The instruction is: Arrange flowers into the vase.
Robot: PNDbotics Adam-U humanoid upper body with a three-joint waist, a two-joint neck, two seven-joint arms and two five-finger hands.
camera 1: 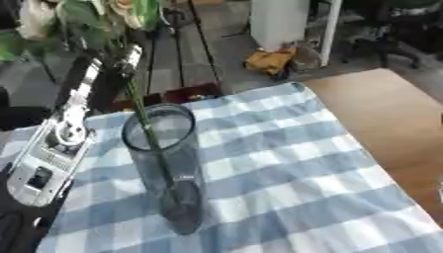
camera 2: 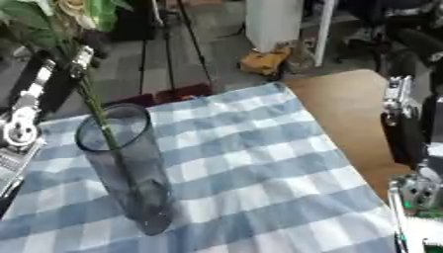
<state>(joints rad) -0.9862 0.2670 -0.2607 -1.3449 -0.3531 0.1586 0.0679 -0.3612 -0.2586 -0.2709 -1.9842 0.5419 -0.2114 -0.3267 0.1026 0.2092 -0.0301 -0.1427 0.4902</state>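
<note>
While my left arm (camera 1: 56, 143) comes in from the left edge, silver and black, it rises toward the top of the view, where my left hand (camera 1: 110, 58) shows as silver and dark fingers against the stem. These fingers are curled round the flower stem (camera 1: 141, 111), just below the leaves. Pale blooms and green leaves of the flowers (camera 1: 104, 12) crowd the upper left corner, above that hand. From there the thin green stem runs down and slightly right, passing through the round mouth of the vase (camera 1: 169, 168) and on inside the glass toward its base; I cannot tell whether its tip touches the bottom. This clear, tall, grey-tinted vase stands on the blue and white checked cloth (camera 1: 286, 173), left of the cloth's middle. Right of the cloth, a bare strip of the wooden surface (camera 2: 346, 104) shows. Further right, in the right eye view only, my right arm (camera 2: 407, 133) stands at the picture's edge, black with silver parts, well apart from the vase. Its hand is near the upper right corner, too indistinct for me to say whether the fingers are spread or curled.
</note>
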